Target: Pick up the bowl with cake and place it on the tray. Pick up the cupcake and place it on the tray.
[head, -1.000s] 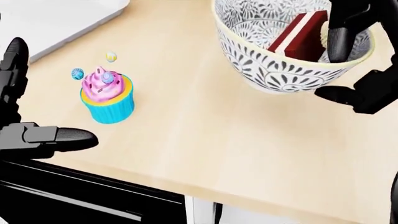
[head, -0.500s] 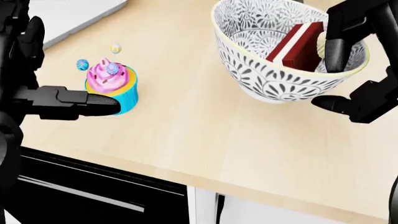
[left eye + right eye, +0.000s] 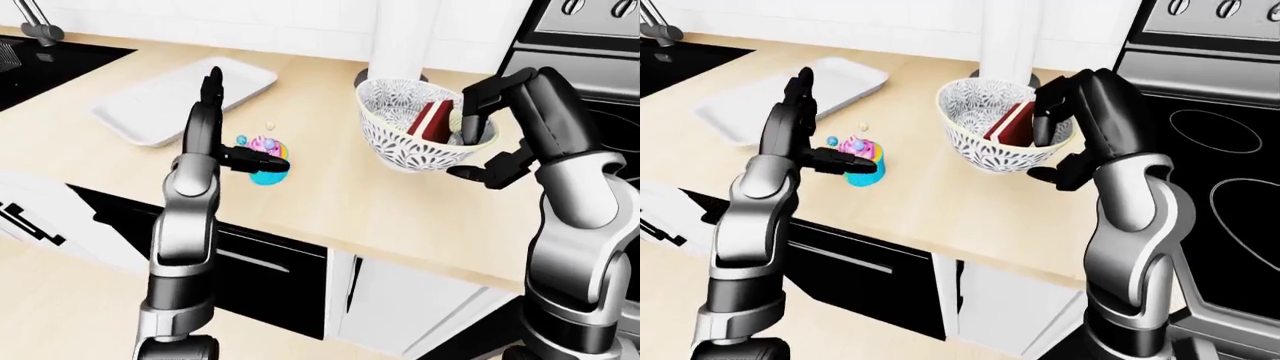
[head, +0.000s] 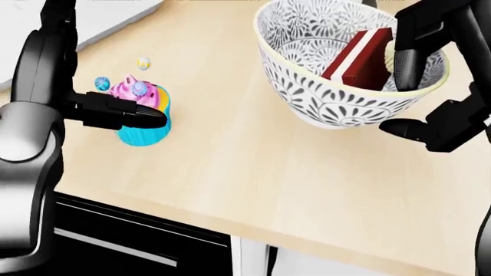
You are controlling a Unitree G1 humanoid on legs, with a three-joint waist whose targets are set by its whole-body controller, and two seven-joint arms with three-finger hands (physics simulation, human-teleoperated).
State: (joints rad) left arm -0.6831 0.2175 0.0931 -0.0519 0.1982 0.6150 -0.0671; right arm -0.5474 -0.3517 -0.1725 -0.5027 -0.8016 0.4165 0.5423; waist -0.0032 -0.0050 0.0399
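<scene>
Left hand (image 4: 115,112) now against pink-frosted, blue-cupped cupcake (image 4: 145,129), fingers open; right hand (image 4: 430,75) gripping black-patterned white bowl (image 4: 330,86).

Humanoid arms. Each arm consists of glossy silver-grey cylindrical segments joined by black bands at the elbow and wrist. The left hand (image 3: 215,127) and right hand (image 3: 1080,131) are matte black, each with blocky, segmented fingers with rounded tips. Upper-arm shells are smooth and unmarked; no cables show.
</scene>
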